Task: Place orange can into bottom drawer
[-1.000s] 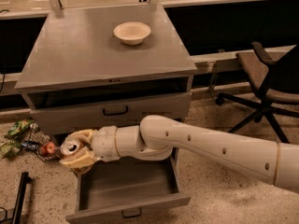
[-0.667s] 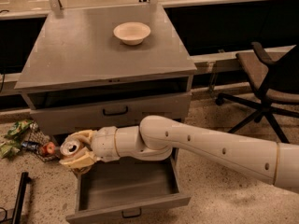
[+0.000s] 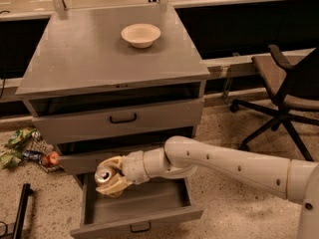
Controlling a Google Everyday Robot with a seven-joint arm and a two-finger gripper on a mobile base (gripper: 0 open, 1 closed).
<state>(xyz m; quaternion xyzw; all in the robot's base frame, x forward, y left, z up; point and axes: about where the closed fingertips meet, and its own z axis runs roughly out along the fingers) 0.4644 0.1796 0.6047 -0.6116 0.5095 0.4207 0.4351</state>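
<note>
Clamping orange can [image 3: 104, 176] in gripper [image 3: 111, 181], cream fingers [image 3: 118, 188] closed tight around its sides. Holding it low at left of cabinet, over left part of bottom drawer [image 3: 149, 217], pulled out, grey, with black handle on front. Showing silver top of can, tilted toward camera; hiding most of label behind fingers. Seeing cream bowl [image 3: 141, 35] up on cabinet top [image 3: 84, 59], well apart from can.

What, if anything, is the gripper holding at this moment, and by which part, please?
The gripper holds the orange can by its sides, fingers around the body, above the open bottom drawer.
</note>
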